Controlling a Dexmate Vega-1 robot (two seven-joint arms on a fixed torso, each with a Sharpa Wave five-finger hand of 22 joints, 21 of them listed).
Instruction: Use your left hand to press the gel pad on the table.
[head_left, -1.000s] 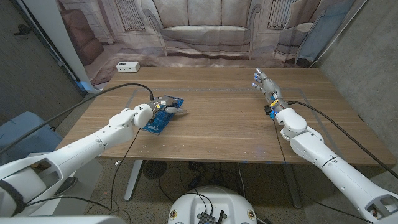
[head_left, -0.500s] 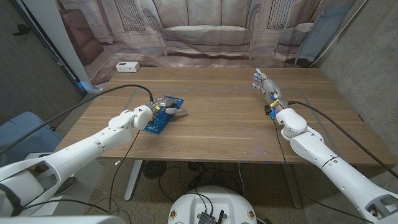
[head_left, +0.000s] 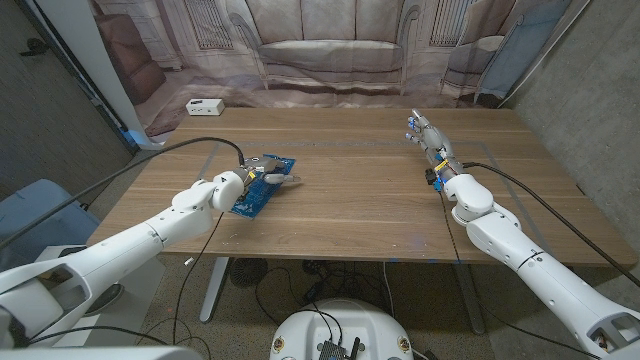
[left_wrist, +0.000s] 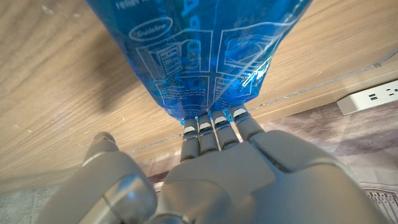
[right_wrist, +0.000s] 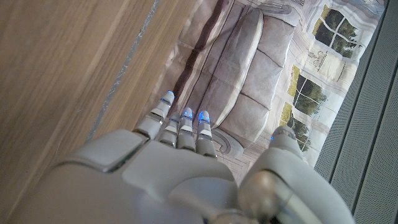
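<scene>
A blue gel pad (head_left: 250, 198) with white print lies on the left half of the wooden table (head_left: 350, 200). My left hand (head_left: 263, 170) is over its far end, fingers bent down onto it and thumb sticking out to the side. In the left wrist view the fingers (left_wrist: 214, 121) meet the edge of the gel pad (left_wrist: 205, 56), with their tips in view. My right hand (head_left: 425, 136) stands at the right side of the table, fingers stretched out and apart, holding nothing. The right wrist view shows that right hand (right_wrist: 174, 168) well above the table.
A white power strip (head_left: 205, 105) lies at the table's back left corner, also in the left wrist view (left_wrist: 370, 99). A black cable (head_left: 190, 145) arcs over my left arm. A printed sofa backdrop hangs behind the table.
My left forearm has risen slightly. The left hand stays on the gel pad, and the right arm has not moved.
</scene>
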